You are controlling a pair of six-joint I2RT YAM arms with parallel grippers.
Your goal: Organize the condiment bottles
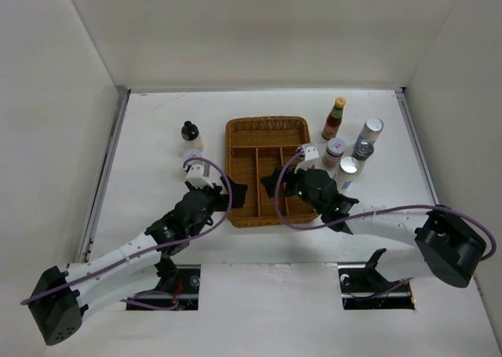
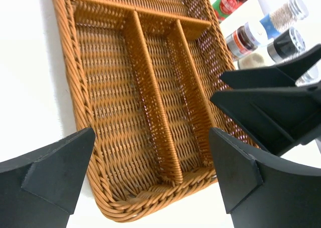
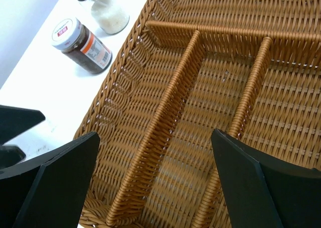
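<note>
Now the left claw (image 1: 237, 194) and right claw (image 1: 271, 186) both hang with jaws wide apart and empty at the near end of the tray (image 1: 267, 122), while the bottles (image 1: 335, 149) stand on the tabletop (image 1: 157, 114), two left of the tray, five right.

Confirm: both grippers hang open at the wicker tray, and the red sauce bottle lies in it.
One error: the top external view shows the red sauce bottle standing on the table right of the empty wicker tray. The left gripper and right gripper hang open there.
</note>
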